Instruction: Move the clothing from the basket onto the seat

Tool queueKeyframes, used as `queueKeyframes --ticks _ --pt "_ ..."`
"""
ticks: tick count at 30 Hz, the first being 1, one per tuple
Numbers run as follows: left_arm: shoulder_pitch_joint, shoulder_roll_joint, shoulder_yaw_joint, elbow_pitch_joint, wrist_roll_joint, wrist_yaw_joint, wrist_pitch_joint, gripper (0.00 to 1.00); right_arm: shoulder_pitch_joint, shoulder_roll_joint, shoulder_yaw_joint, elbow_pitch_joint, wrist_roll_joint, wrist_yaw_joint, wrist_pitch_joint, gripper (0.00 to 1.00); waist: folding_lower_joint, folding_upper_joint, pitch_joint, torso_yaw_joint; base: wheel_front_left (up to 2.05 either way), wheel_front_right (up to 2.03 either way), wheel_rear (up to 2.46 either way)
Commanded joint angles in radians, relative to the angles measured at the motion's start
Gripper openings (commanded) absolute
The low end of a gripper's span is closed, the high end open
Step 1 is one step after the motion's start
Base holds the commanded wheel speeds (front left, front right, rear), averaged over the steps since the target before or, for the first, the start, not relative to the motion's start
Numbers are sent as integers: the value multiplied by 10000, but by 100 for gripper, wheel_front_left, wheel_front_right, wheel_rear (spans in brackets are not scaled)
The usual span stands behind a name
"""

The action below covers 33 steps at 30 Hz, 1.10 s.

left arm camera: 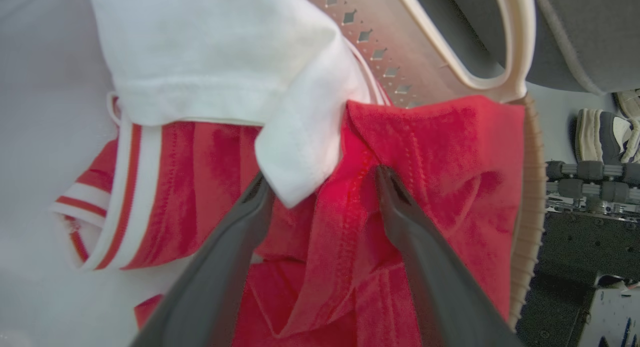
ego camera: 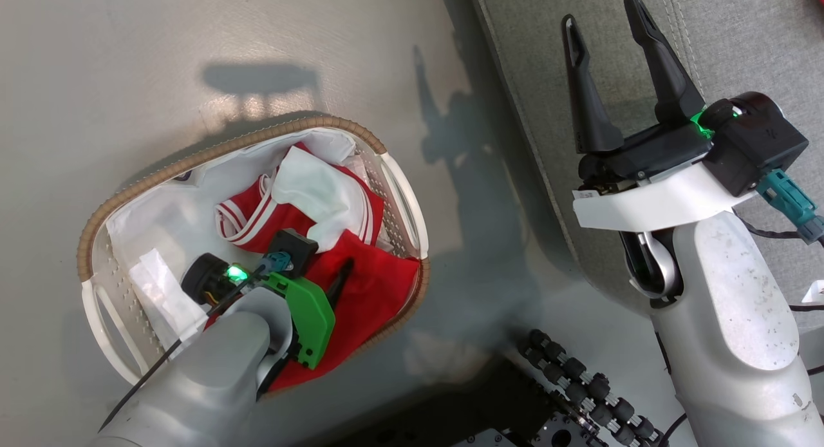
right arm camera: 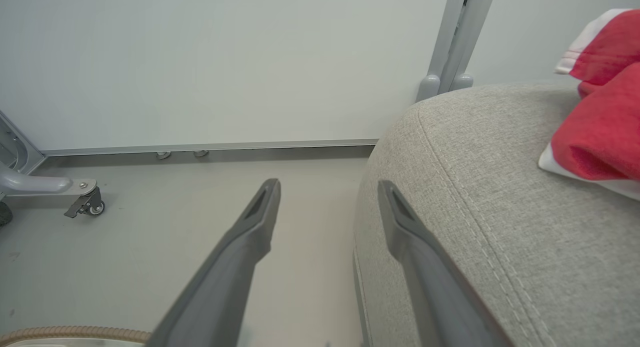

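Observation:
The cream basket (ego camera: pixel 193 156) with a brown woven rim stands on the floor at the left of the head view. Inside it lies the red clothing (ego camera: pixel 376 289) with white striped cuffs, partly under a white piece of fabric (left arm camera: pixel 210 52). My left gripper (left arm camera: pixel 320 179) is down in the basket and open, its fingertips pressed into the red fabric (left arm camera: pixel 450 152), with a raised fold between them. My right gripper (ego camera: pixel 602 12) hangs open and empty over the edge of the grey seat (ego camera: pixel 740 41). Another red garment (right arm camera: pixel 600 132) lies on the seat (right arm camera: pixel 500 212).
A white sheet (ego camera: pixel 167 209) lines the basket, and a crumpled white wrapper (ego camera: pixel 161 286) lies at its left end. My base with black rollers (ego camera: pixel 579 382) sits below the seat's edge. A caster leg (right arm camera: pixel 85 204) stands by the wall. Shoes (left arm camera: pixel 600 132) rest beyond the basket.

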Motion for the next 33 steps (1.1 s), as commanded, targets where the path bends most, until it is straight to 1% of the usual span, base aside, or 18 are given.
queueKeyframes --ticks 1,7,12,13,14,15,18,22,28,33 --pt "-196 152 -150 -142 -255 -33 70 100 -66 -18 -5 -23 -24 -10 -48 100 -1 0 1 10 0 0 0" --pt "-223 266 -605 -687 -964 -32 332 100 -63 -18 -29 9 -83 -10 -48 100 -1 0 -17 35 0 0 0" --pt "-90 384 -698 -1045 -1108 -32 794 100 -27 -18 -28 37 -66 -10 -48 100 -1 0 -57 28 0 0 0" --pt "-35 412 -702 -1118 -1116 -33 879 78 -19 -16 -25 45 -59 -10 -48 100 -1 0 -70 22 0 0 0" --pt "23 446 -704 -1194 -1033 -32 977 11 -13 -16 -30 54 -46 -10 -48 100 -1 0 -84 14 0 0 0" --pt "70 473 -702 -1255 -958 -33 1044 0 -14 -18 -33 59 -40 -10 -48 100 -1 0 -98 7 0 0 0" --pt "178 559 -702 -1465 -850 -33 1145 0 -42 -16 -42 110 -6 -10 -48 100 -1 0 -187 -10 0 0 0" --pt "310 632 -701 -1510 -1039 -33 855 0 -24 -18 -70 250 4 -10 -48 100 -1 0 -556 49 0 0 0" --pt "712 483 -701 -1419 -1259 -33 275 0 160 -19 46 513 7 -10 -48 100 -1 0 -1546 199 0 0 0" --pt "1203 269 -710 -1405 -1534 -33 -156 0 410 -24 119 913 -79 -10 -48 100 -1 0 -2639 503 0 0 0"
